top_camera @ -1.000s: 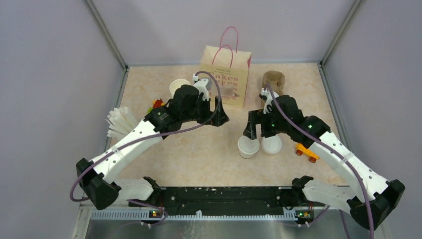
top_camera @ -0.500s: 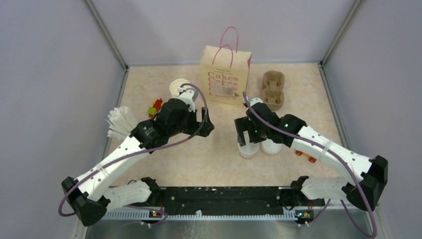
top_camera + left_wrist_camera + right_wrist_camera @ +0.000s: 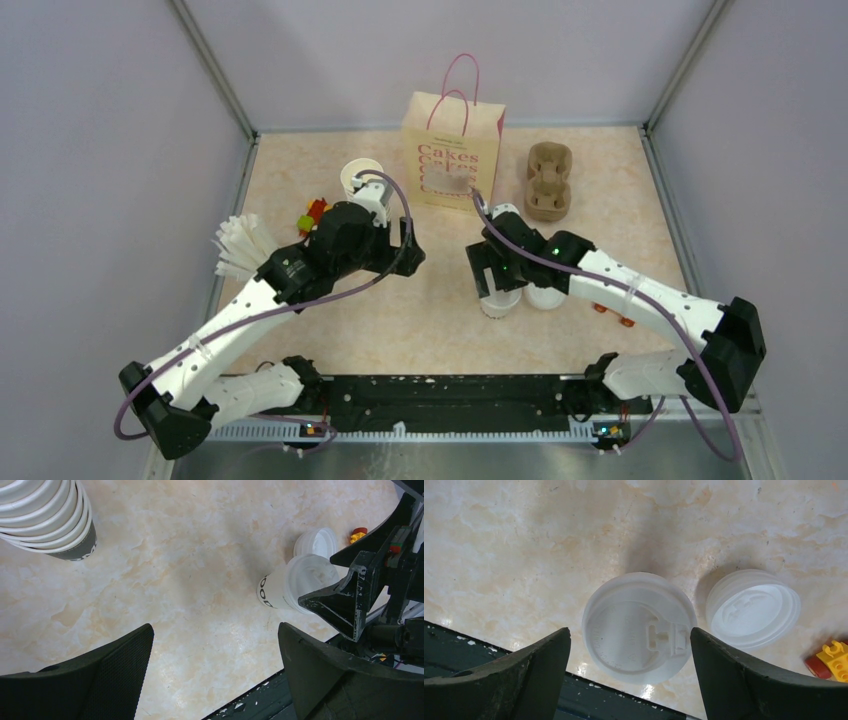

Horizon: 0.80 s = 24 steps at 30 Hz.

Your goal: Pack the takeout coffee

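The takeout coffee [image 3: 640,627], a small white cup with a round white lid, stands upright on the marble table top. Its black lettering [image 3: 265,592] shows in the left wrist view. My right gripper [image 3: 630,645] hovers open just above it. One finger stands on each side of the lid, with a gap on the left only. From above, the right gripper [image 3: 497,280] covers most of the cup [image 3: 497,304]. My left gripper [image 3: 405,250] is open and empty over bare table [image 3: 200,580], left of the cup.
A "Cakes" paper bag [image 3: 450,160] stands at the back, with a brown cup carrier [image 3: 549,180] to its right. A loose white lid [image 3: 754,607] lies right beside the coffee. A stack of lidless cups [image 3: 45,515] is at the back left. Small toy bricks [image 3: 834,660] lie on the right.
The right gripper has moved left and nearer, and is now over the lidded cup. The left gripper has drawn back from the bag toward the near left. Both stayed open.
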Each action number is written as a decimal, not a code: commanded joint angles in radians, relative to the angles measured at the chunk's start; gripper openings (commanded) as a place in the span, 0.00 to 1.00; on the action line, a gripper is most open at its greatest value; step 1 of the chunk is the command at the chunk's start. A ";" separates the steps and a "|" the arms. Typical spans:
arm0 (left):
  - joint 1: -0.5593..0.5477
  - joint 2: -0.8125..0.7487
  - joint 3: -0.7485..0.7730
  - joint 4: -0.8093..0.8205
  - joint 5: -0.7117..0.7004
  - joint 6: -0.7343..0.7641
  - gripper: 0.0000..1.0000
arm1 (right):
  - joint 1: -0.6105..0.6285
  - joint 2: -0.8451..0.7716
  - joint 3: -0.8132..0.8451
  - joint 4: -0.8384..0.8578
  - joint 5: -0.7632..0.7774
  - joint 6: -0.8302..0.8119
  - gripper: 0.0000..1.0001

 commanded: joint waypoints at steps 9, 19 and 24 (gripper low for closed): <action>0.003 0.006 -0.007 0.032 -0.003 0.014 0.99 | 0.019 0.002 0.017 -0.003 0.006 -0.002 0.88; 0.002 0.019 -0.008 0.052 -0.001 0.002 0.99 | 0.019 -0.022 0.022 -0.021 0.012 -0.006 0.94; 0.002 0.015 -0.006 0.054 -0.008 0.002 0.99 | 0.019 -0.022 -0.011 0.004 0.006 -0.011 0.92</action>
